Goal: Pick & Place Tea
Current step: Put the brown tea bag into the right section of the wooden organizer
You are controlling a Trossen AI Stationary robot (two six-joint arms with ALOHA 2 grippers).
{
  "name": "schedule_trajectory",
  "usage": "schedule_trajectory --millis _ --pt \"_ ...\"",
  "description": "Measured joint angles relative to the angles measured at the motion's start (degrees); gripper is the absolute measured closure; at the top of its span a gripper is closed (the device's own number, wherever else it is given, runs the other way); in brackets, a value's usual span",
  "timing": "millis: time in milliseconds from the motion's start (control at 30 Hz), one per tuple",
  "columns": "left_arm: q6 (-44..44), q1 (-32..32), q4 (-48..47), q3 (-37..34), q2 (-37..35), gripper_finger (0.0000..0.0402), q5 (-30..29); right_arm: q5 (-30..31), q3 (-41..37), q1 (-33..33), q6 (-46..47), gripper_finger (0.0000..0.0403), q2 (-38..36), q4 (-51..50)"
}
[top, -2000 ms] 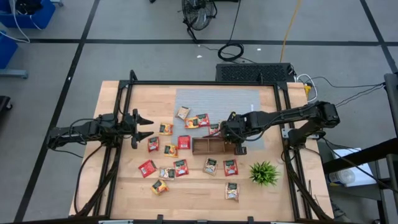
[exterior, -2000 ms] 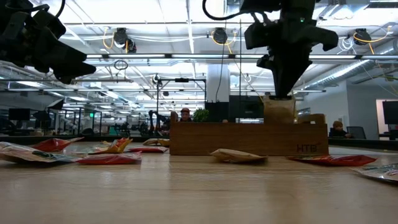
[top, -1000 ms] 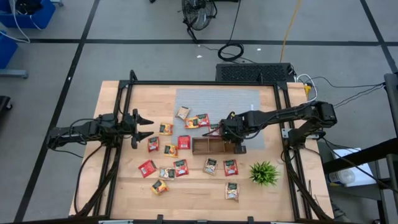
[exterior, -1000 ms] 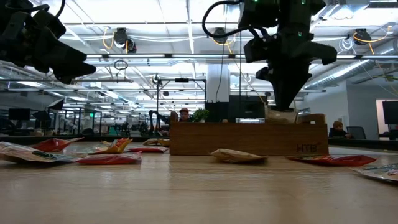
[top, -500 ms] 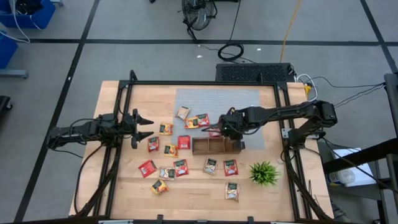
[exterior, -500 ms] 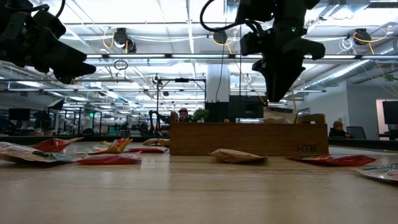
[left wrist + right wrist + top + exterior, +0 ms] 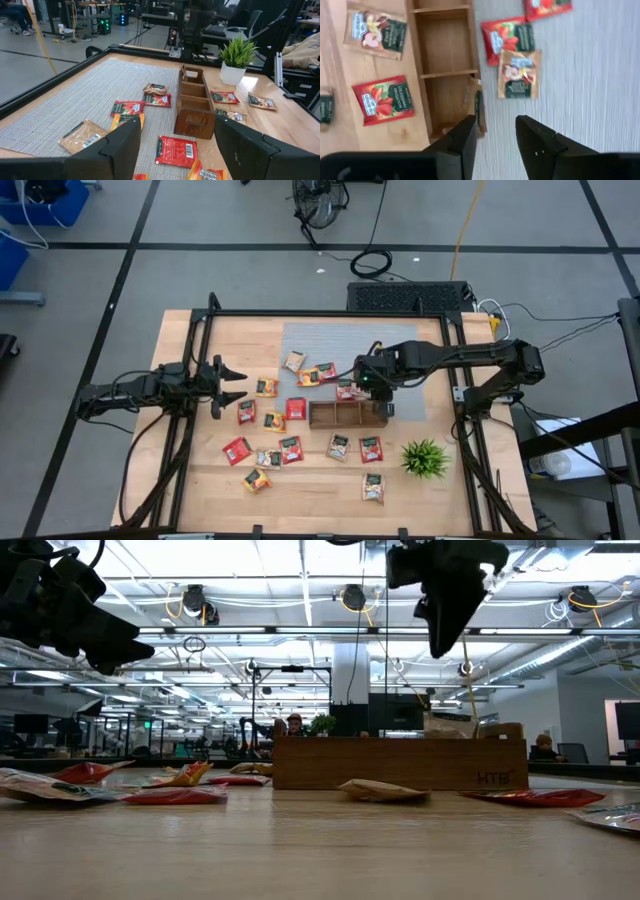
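Jaws of the right gripper [image 7: 492,135] stand parted and empty above the tray [image 7: 442,45], where one sachet [image 7: 476,107] leans upright. Nearest loose tea [image 7: 519,73] lies just beside them on the mat. Left jaws [image 7: 175,145] wait open, farther off.

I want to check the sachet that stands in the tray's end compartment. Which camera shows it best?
The right wrist view: the sachet leans upright against the wooden tray wall. The low view shows only its top edge; the high and left wrist views barely show it.

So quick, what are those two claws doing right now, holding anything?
Left gripper: open, holding nothing, hovering over the table's left side.
Right gripper: open, holding nothing, above the tray, where a sachet leans in the end compartment.
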Motion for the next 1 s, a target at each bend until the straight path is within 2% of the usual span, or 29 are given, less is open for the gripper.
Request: schedule_trajectory --millis 433,667,1000 --pt "0.0 0.0 0.0 0.0 0.0 0.0149 0.0 -0.2 12.0 1.9 9.8 0.0210 0.0 -11.2" --pt "0.0 0.0 0.0 0.0 0.0 0.0149 0.0 -0.2 12.3 3.3 14.8 0.0198 0.0 -13.1" --pt "0.0 0.0 0.0 0.0 0.0 0.0149 0.0 -0.2 12.2 12.6 23.4 0.0191 0.3 -12.9"
